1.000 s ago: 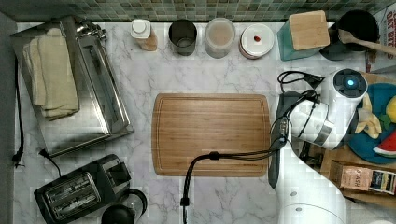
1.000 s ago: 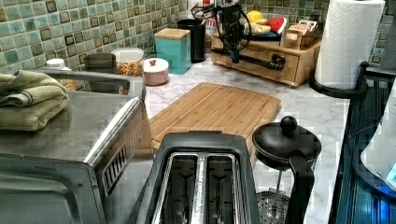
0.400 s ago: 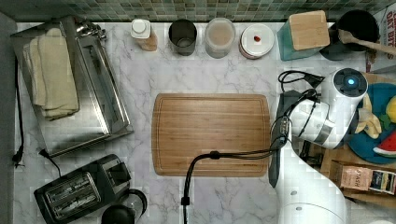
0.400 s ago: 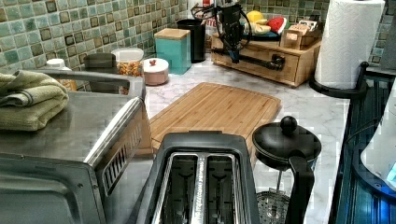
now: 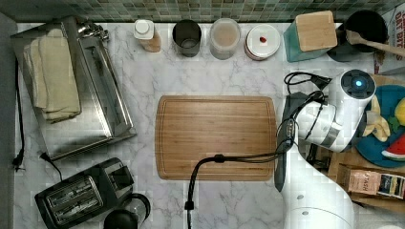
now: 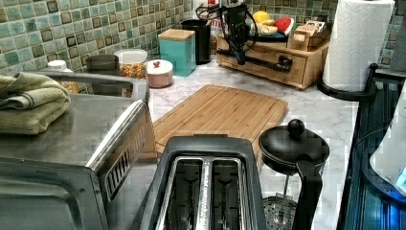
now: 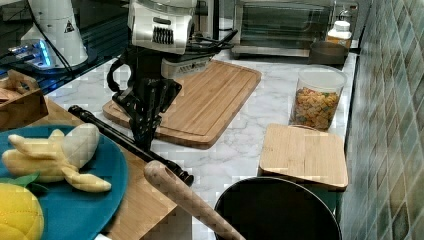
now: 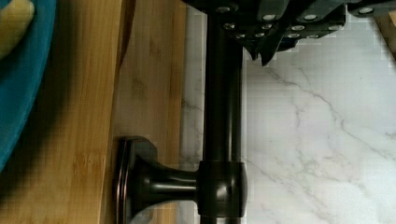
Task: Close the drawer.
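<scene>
Past the board (image 6: pixel 220 112), at its 1 o'clock in the left view, the claw (image 6: pixel 241 56) hangs at the drawer's black handle (image 8: pixel 223 116). Its fingers look drawn together with nothing between them, tips on the counter (image 8: pixel 317 140) side of the bar. The drawer (image 6: pixel 261 67) looks all but flush in its stand, so this is likely the last of the push. Next, ease the bar straight in until it stops, then back off.
</scene>
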Available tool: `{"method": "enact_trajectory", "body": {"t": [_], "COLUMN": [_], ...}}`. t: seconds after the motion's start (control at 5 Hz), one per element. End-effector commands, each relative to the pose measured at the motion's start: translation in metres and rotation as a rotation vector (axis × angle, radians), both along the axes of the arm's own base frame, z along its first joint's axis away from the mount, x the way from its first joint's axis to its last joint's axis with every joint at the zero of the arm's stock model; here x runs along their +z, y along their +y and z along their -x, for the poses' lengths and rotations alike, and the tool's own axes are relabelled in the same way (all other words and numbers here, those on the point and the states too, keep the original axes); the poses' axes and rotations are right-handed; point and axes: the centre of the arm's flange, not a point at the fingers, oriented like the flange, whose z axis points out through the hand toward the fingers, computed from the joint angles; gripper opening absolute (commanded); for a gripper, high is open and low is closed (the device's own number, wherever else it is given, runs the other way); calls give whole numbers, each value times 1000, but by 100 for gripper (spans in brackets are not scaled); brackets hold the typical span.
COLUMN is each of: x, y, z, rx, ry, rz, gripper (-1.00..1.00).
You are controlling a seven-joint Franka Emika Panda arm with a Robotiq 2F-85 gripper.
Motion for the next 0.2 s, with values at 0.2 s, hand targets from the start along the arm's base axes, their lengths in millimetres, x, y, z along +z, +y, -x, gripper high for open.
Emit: {"method": "enact_trajectory", "body": {"t": [0.2], "x": [73], "y": [-176], "z": [103], "rx": [-263], "ry": [-37], "rz": [122], "gripper": [-100]}}
